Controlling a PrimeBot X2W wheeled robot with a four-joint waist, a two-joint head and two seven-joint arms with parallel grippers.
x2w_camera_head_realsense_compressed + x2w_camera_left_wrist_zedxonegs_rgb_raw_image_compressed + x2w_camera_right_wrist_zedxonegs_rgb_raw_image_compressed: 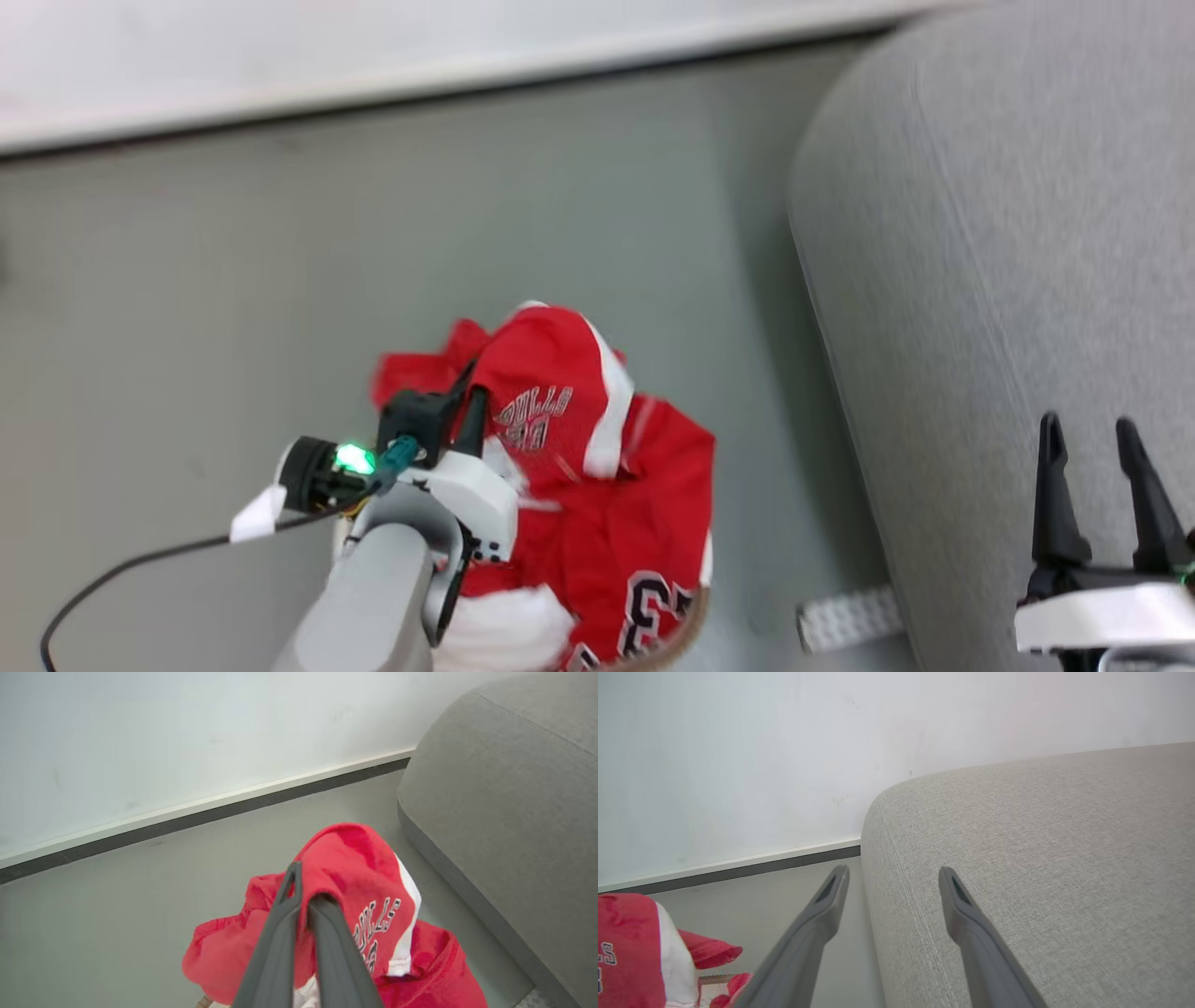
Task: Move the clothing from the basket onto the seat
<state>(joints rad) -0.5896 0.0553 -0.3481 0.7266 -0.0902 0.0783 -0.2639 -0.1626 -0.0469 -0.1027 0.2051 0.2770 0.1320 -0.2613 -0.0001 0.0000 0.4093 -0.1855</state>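
A heap of red clothing (597,523) with white trim and "BULLS" lettering covers the basket, of which a bit of tan rim (686,623) peeks out at the bottom. My left gripper (471,392) is shut on a raised fold of the red clothing (355,868), which drapes over its fingers (280,933). The grey seat (1008,243) fills the right side. Above the seat's near part my right gripper (1088,439) stands open with nothing between its fingers (826,910). In the right wrist view the clothing (630,952) shows at the lower left beside the seat (1041,858).
Grey floor (373,233) runs from the basket to a white wall with a dark skirting strip (196,819). A white perforated piece (850,616) lies on the floor by the seat's edge. A black cable (121,569) trails from my left wrist.
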